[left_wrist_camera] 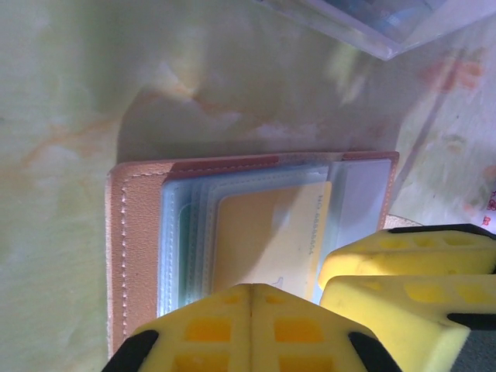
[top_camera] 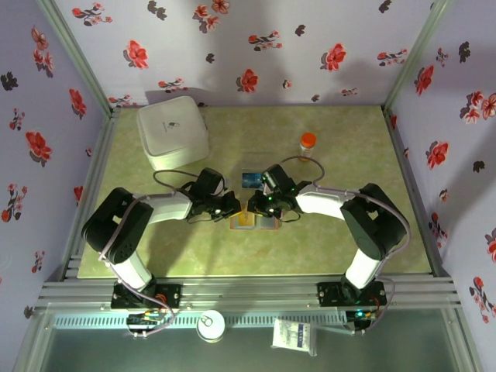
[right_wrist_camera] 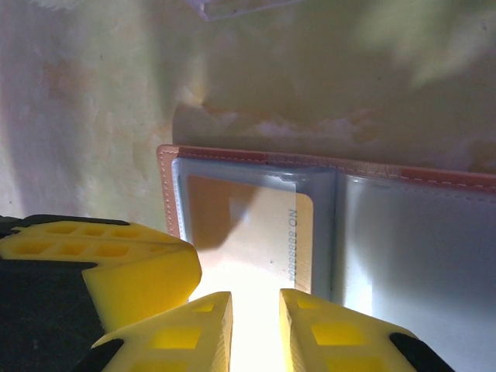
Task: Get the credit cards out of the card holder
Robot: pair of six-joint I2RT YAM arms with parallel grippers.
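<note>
Card holder [left_wrist_camera: 132, 232], open mid-bench at 6 o'clock of the clear box [top_camera: 252, 180], is best pinned by the fully closed, empty left jaws while the yellowish card [right_wrist_camera: 256, 232] gets drawn out flat by the nearly closed right jaws, though whether it's gripped can't be told.

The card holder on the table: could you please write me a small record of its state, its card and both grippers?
card holder: lying open on the table, tan cover down, clear pockets up
card: yellowish, inside a pocket, not yet out
left gripper: shut, tips over the card holder
right gripper: jaws slightly apart at the card's edge; a grip cannot be confirmed
nearby: clear box just beyond the card holder; white container and orange-capped bottle farther back
</note>
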